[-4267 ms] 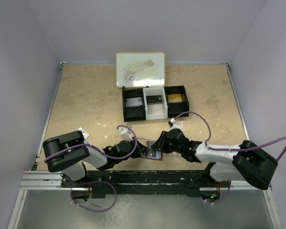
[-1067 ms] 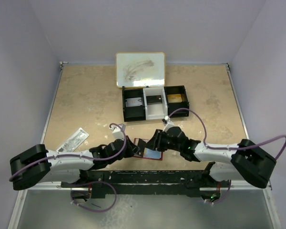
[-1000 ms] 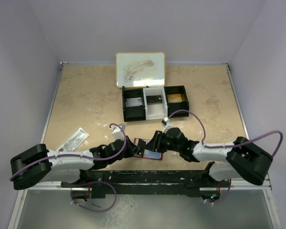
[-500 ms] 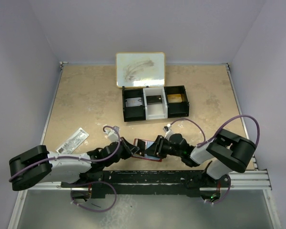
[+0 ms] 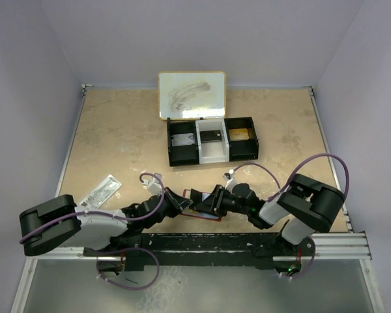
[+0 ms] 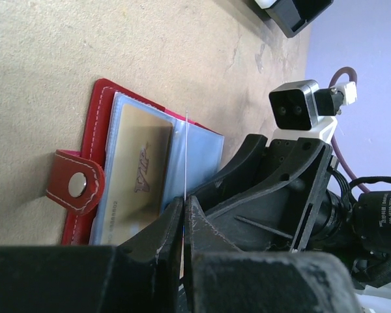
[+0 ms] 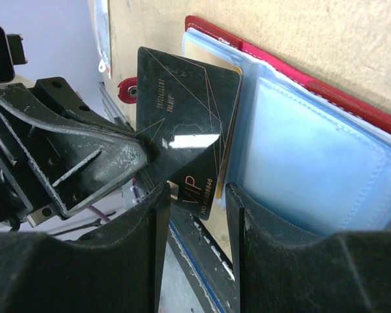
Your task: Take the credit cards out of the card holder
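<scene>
On my left gripper (image 6: 184, 203) the jaws are pressed together on one edge of a black VIP card (image 7: 182, 98). On my right gripper (image 7: 195, 195) the jaws stand spread, with the card's lower end between them. Just beyond both, the red card holder (image 6: 98, 124) lies open on the tabletop (image 6: 117, 39), a gold card (image 6: 140, 163) in its clear sleeve.
</scene>
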